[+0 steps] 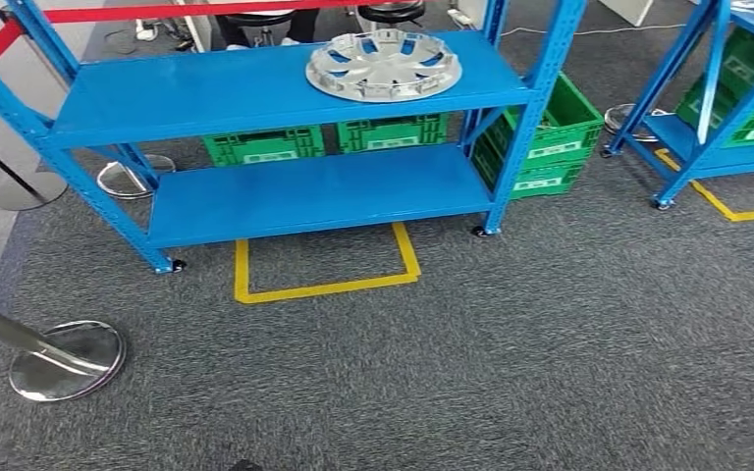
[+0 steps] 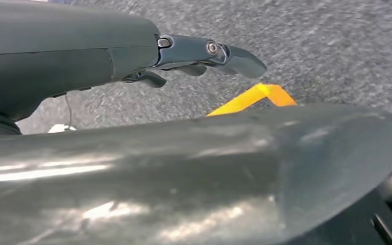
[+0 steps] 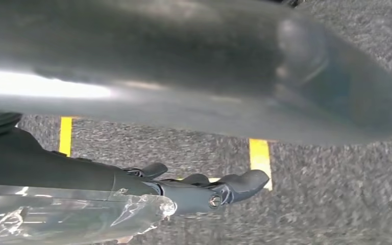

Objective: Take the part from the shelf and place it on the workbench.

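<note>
1. The part [image 1: 384, 66], a silver hubcap with spoked cut-outs, lies flat on the top board of the blue shelf [image 1: 255, 93], toward the board's 2 o'clock area, close to the right front upright.
2. Nothing touches the part; both hands are well apart from it.
3. Left hand [image 2: 184, 61]: seen from the wrist, fingers [image 2: 237, 57] extended and loosely apart, holding nothing, hanging over grey carpet [image 1: 511, 334].
4. Right hand [image 3: 204, 189]: fingers [image 3: 245, 182] likewise stretched out and empty, over the carpet. Clear plastic wrap [image 3: 71, 217] shows at the wrist cover.
5. Yellow floor tape [image 1: 324, 280] forms an open rectangle on the carpet just in front of the shelf's lower board, at 6 o'clock from the part.
6. Green crates [image 1: 265, 145] sit behind the lower board; more stand stacked at 3 o'clock of the shelf [image 1: 550, 137].
7. A second blue rack [image 1: 717, 108] stands at far 3 o'clock.
8. Chrome stanchion base [image 1: 64, 361] rests at 8 o'clock on the carpet; a red belt [image 1: 157, 14] runs at 11 o'clock.
</note>
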`<act>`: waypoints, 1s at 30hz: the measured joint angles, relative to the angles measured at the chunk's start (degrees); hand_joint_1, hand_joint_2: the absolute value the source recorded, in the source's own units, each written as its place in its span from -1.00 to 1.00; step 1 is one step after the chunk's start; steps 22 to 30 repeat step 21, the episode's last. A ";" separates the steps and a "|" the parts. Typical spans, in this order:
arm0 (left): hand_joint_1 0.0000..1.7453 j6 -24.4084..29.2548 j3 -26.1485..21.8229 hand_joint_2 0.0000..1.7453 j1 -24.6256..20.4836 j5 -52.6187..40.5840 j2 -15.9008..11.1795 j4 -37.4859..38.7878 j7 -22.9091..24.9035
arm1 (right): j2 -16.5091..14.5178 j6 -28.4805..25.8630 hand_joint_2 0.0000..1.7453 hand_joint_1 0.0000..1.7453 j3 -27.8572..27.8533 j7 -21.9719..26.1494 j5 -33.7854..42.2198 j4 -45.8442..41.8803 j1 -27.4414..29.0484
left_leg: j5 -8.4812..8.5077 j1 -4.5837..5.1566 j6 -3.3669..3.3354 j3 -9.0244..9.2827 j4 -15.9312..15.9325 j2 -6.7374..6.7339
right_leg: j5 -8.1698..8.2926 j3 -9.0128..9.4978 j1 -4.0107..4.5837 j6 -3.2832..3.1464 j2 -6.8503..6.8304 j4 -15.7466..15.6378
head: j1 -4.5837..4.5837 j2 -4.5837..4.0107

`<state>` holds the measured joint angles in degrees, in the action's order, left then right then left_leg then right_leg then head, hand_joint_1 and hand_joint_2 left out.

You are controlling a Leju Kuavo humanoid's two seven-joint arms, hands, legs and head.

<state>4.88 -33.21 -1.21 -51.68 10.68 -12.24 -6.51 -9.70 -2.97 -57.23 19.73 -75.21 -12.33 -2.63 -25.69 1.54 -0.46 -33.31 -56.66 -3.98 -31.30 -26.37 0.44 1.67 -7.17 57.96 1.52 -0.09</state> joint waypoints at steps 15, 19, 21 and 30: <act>-1.00 0.22 -0.38 -1.00 1.22 -0.19 -0.04 0.13 -0.27 | -0.02 0.40 -1.00 -1.00 -0.30 0.23 0.32 0.14 0.71 | -10.20 -2.12 0.96 13.94 0.75 9.42 | 8.88 -14.06 -1.85 1.83 6.94 4.04 | -2.06 0.00; -1.00 -0.03 -0.39 -1.00 -0.16 -0.35 -0.13 0.13 -0.35 | -0.04 0.94 -1.00 -1.00 -0.35 0.65 0.62 0.08 -0.10 | -5.10 -2.09 2.18 6.73 -11.70 6.50 | 6.07 -10.58 -2.06 0.07 7.08 3.38 | -1.13 0.01; -1.00 -0.18 -0.40 -1.00 -0.18 -0.38 -0.13 0.13 -0.39 | -0.04 1.08 -1.00 -1.00 -0.39 0.74 0.71 0.07 0.02 | -6.15 -2.07 2.58 1.98 -16.73 5.01 | 4.82 -8.55 -2.06 -0.25 6.93 2.51 | -0.75 0.01; -1.00 -0.18 -0.40 -1.00 -0.18 -0.38 -0.13 0.13 -0.39 | -0.04 1.08 -1.00 -1.00 -0.39 0.74 0.71 0.07 0.02 | -6.15 -2.07 2.58 1.98 -16.73 5.01 | 4.82 -8.55 -2.06 -0.25 6.93 2.51 | -0.75 0.01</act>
